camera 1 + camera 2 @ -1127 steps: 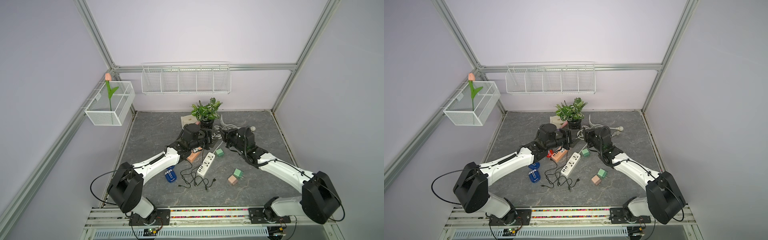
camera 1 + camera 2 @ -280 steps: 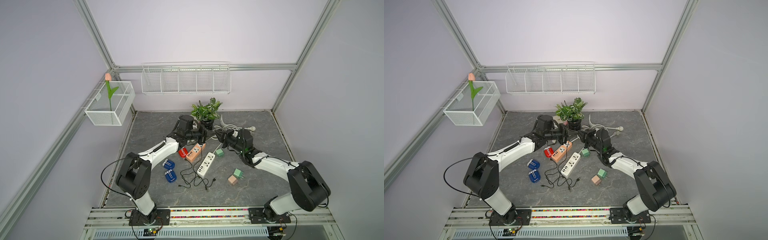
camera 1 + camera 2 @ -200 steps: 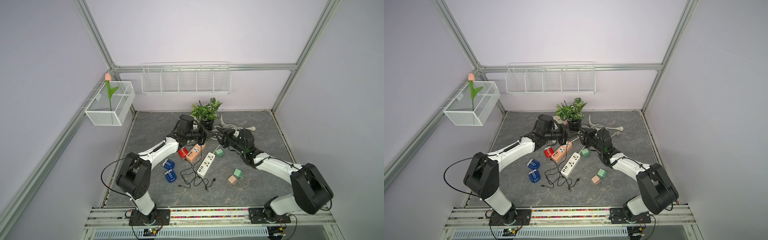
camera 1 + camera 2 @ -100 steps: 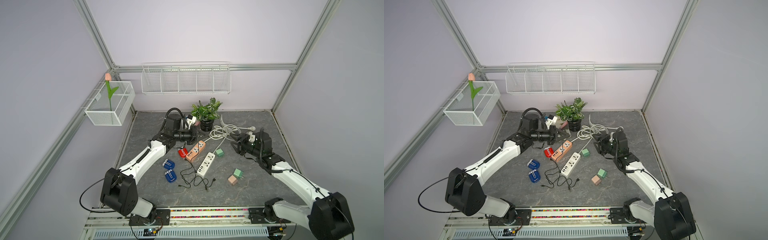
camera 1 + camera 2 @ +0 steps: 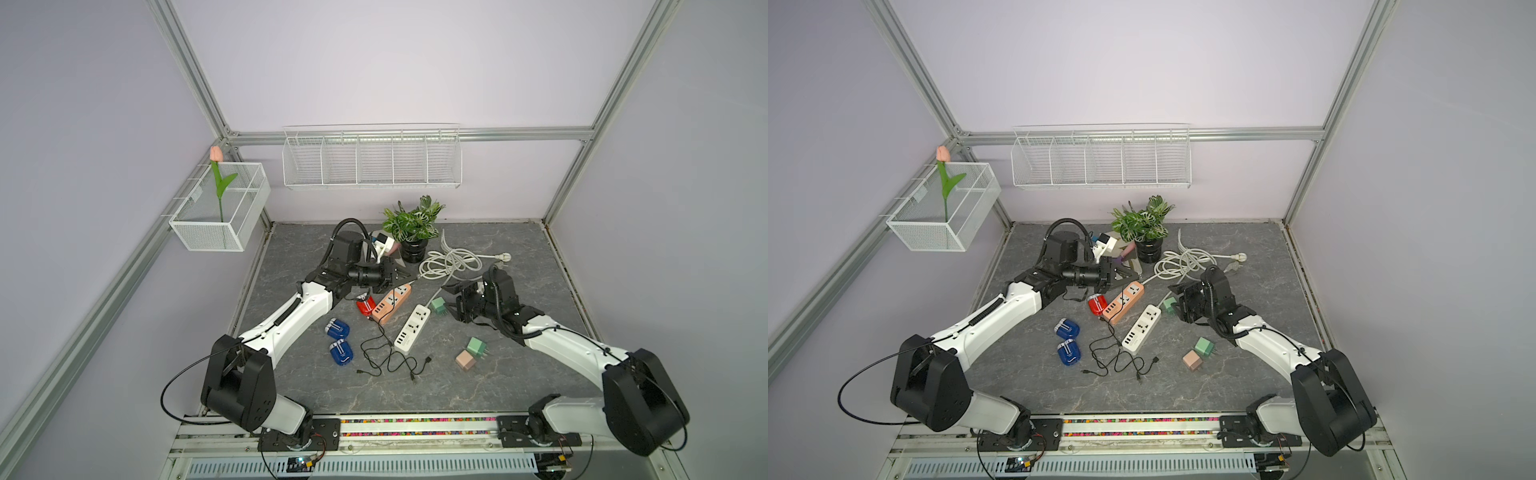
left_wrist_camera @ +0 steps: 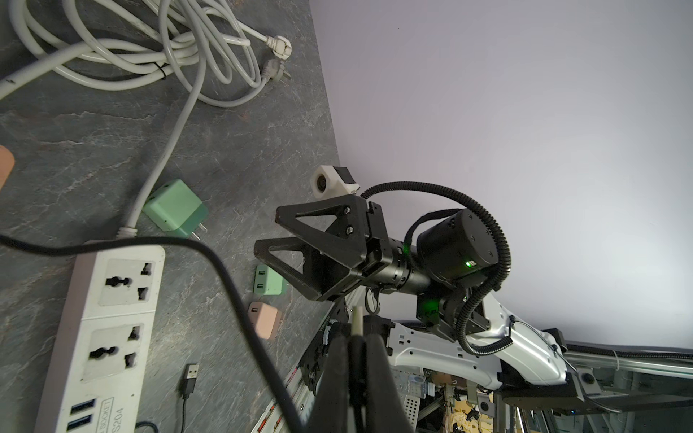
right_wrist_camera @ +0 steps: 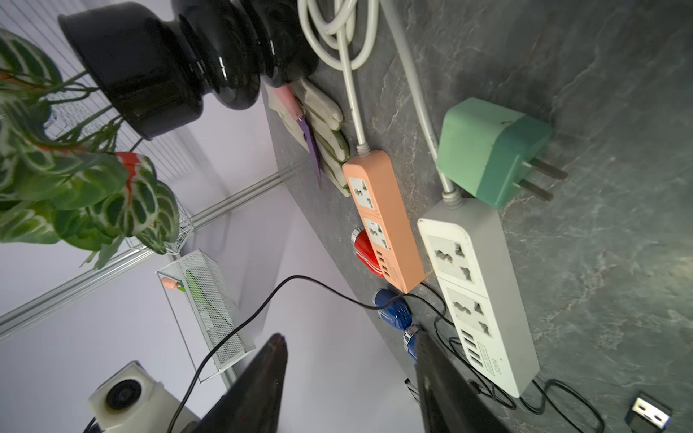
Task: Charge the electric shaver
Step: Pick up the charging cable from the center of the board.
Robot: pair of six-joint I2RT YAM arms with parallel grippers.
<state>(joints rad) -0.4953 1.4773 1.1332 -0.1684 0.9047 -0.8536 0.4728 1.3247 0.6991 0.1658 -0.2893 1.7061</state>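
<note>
The pot [image 7: 161, 75] is glossy black, the orange power strip [image 7: 382, 221] matt plastic.

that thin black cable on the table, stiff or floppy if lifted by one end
Likely floppy: the black cable lies in loose tangled loops. Probably light, being far thinner than the white cord. Its loops may snag and drag when one end rises.
</note>
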